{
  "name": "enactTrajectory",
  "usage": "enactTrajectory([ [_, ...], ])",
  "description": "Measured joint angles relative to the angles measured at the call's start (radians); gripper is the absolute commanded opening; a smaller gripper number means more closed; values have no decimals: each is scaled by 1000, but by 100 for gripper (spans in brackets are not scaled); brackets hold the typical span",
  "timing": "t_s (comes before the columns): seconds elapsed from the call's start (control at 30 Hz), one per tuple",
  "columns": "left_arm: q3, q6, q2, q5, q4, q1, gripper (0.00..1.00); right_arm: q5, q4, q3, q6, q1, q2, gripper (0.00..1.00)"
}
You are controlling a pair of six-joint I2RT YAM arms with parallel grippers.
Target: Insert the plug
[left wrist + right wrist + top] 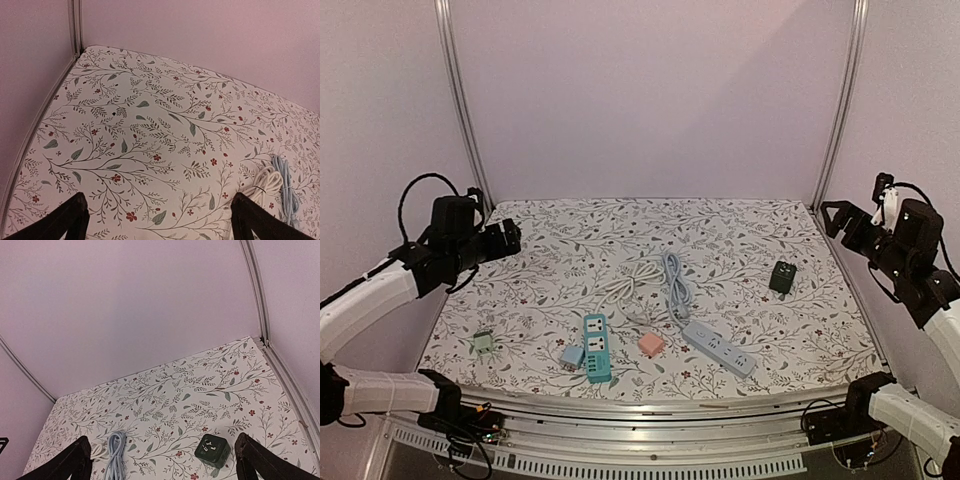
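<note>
A dark green cube plug (782,277) lies at the right of the floral table; it also shows in the right wrist view (213,450), prongs up. A teal power strip (596,347) and a blue-grey power strip (719,347) lie near the front, with a pink adapter (651,344), a light blue adapter (571,354) and a green adapter (482,342). My left gripper (510,238) is open and empty, raised over the table's left side. My right gripper (840,222) is open and empty, raised at the right edge.
A coiled white cable (628,286) and a bundled blue cable (675,283) lie at the table's middle; both show in the left wrist view, white (265,183) and blue (287,186). Metal frame posts (460,100) stand at the back corners. Walls enclose the table.
</note>
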Motion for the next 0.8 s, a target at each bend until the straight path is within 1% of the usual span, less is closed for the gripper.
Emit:
enactTrajectory([
  [0.1, 24, -8, -11, 1, -39, -10, 97, 2, -31, 0, 8, 0, 3, 99],
  [0.37, 24, -10, -34, 36, -99, -52, 97, 17, -120, 6, 47, 0, -16, 99],
  [0.63, 23, -4, -39, 54, -105, -165, 97, 78, -310, 119, 63, 0, 74, 99],
  [0.8, 14, 2, -43, 56, -100, -238, 98, 106, -398, 139, 75, 0, 136, 99],
])
